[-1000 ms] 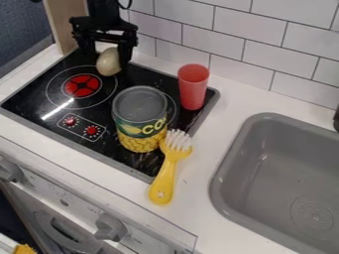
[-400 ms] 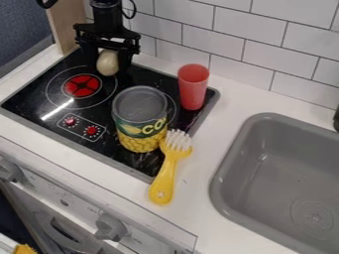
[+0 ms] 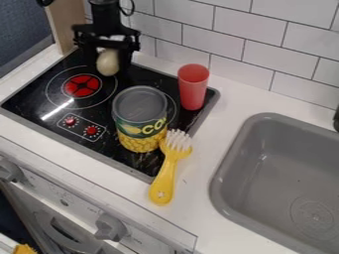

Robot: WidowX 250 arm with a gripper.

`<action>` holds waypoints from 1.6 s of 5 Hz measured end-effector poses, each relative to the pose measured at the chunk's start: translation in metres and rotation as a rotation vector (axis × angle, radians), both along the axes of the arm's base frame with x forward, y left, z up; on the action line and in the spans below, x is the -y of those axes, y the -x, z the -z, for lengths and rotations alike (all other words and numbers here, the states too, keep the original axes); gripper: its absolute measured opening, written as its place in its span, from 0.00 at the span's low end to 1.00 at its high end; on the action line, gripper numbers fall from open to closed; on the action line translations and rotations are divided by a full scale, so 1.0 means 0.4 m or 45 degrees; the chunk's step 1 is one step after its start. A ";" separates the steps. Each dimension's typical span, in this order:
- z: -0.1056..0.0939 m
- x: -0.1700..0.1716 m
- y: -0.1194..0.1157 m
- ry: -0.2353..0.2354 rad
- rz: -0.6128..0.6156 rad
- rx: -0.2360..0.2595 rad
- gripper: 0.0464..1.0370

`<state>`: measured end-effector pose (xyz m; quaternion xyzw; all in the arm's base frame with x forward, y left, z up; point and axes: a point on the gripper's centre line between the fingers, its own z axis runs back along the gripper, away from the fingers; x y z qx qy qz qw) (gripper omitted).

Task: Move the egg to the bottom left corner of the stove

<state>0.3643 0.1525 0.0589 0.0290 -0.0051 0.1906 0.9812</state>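
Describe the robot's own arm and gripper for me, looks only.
The arm is black, with a rounded, column-like section above the gripper. A thin black cable curves out in a loop beside it. The gripper is black too, with a wide, blocky crosspiece at its top.

The corn can [image 3: 140, 119] is standing on the stovetop [image 3: 33, 96], the egg [image 3: 107, 62] showing behind it to the left, the cup [image 3: 193, 87] standing behind it to the right. Before the can, the brush [image 3: 165, 178] is lying left of the sink [image 3: 228, 154].
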 end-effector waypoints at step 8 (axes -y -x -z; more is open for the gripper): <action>0.014 -0.183 0.310 -0.066 -0.559 0.105 0.82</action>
